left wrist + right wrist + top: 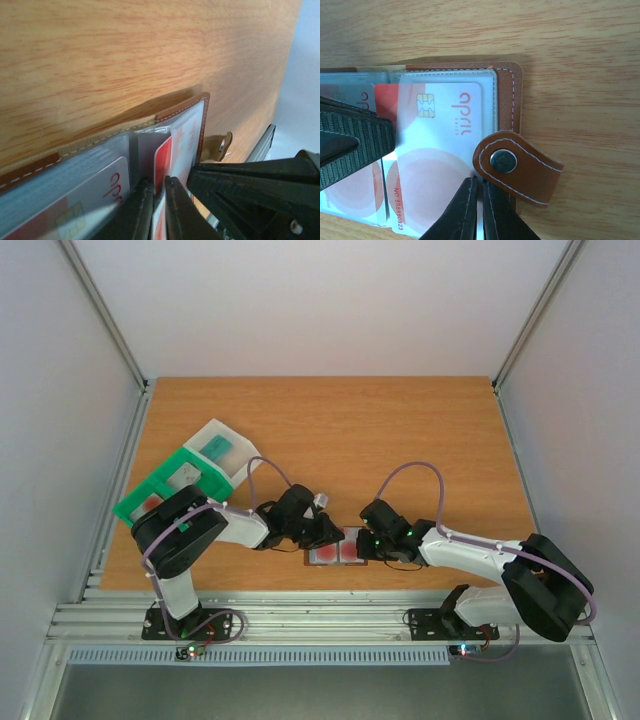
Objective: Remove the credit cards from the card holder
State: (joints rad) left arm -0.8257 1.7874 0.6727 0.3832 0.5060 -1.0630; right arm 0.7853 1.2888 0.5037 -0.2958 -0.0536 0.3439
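L hand [159,189] nips card [162,156]; R hand [478,184], holder [508,100].

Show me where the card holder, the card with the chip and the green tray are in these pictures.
card holder [509,95]: right wrist view, on its brown leather edge.
card with the chip [445,135]: right wrist view, on its pale face.
green tray [135,502]: top view, on its left rim.

Wooden table [400,430], green compartmented tray [150,498] at its left edge, clear box [222,448] against it
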